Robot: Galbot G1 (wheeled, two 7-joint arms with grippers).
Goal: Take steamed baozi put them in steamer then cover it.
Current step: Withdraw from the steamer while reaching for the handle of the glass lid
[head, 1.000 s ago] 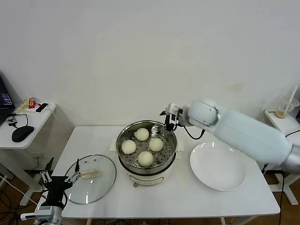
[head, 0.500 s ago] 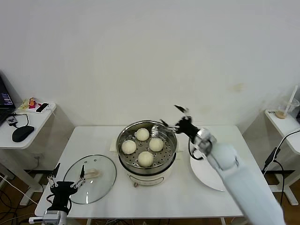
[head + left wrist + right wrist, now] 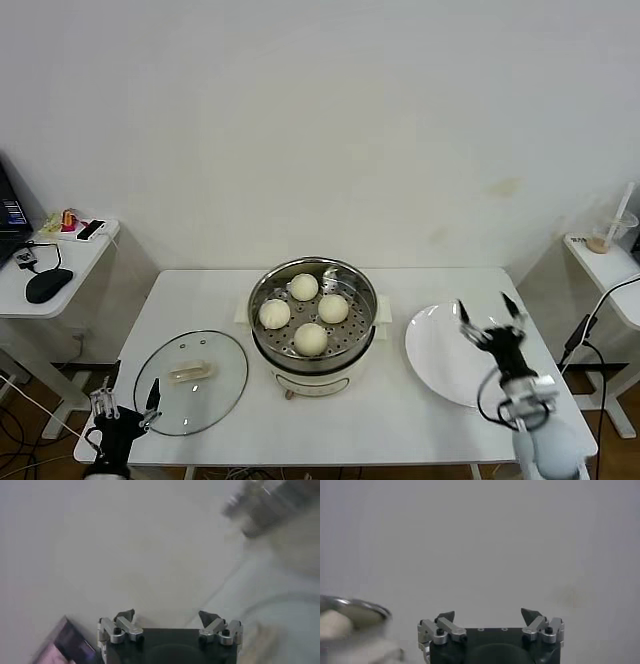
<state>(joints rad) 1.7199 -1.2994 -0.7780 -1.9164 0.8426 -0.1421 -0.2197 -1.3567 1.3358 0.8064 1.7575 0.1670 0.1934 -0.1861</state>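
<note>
The counter [image 3: 400,420] carries the steamer [image 3: 313,330] at its middle, and all four steamed baozi [image 3: 311,339] sit on its perforated tray, so loading looks finished. The cover [image 3: 190,382] lies flat to the steamer's left, the empty white plate [image 3: 450,350] to its right. The left tool [image 3: 122,408] hangs beside the cover, spread wide, empty. The right tool [image 3: 490,318] is over the plate, likewise wide and empty. Next, the left tool should probably grasp the cover's handle.
</note>
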